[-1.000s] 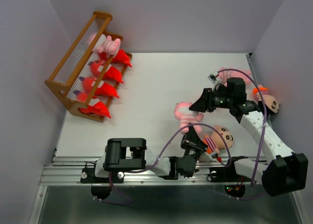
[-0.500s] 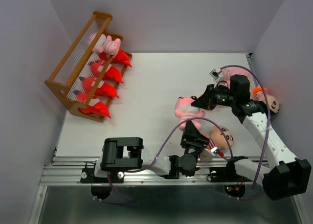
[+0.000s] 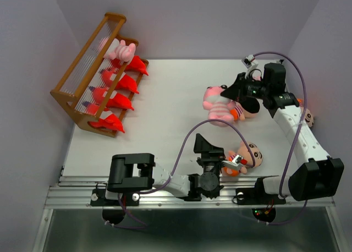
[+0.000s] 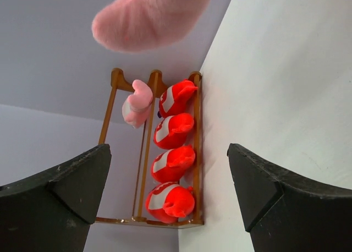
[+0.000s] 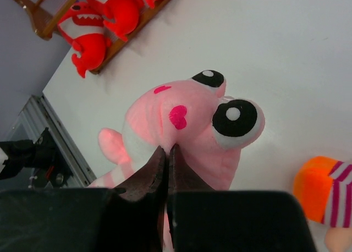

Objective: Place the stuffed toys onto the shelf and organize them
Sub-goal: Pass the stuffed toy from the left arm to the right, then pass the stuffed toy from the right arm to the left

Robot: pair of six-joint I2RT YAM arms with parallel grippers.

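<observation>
My right gripper [image 3: 233, 96] [image 5: 168, 150] is shut on the head of a pink striped pig [image 3: 216, 104] [image 5: 187, 125] and holds it above the table's right half. My left gripper [image 3: 210, 147] [image 4: 170, 191] stands open and empty near the front edge; the pig's pink limb [image 4: 151, 15] hangs above it. The brown wooden shelf [image 3: 71, 95] [image 4: 197, 153] at the far left carries several red monsters [image 3: 118, 100] [image 4: 173, 164] and one pink pig [image 3: 122, 50] [image 4: 135, 103]. A boy doll [image 3: 247, 155] lies right of my left gripper.
Another doll with an orange bottom [image 3: 240, 111] [image 5: 324, 200] lies under the held pig's right side. A further doll's head [image 3: 309, 118] peeks out behind my right arm by the right wall. A metal rail [image 3: 77, 183] runs along the front edge.
My left gripper opened and let go of the pig, then moved slightly to the left. My right gripper shut on the pig and carried it up and to the right.
</observation>
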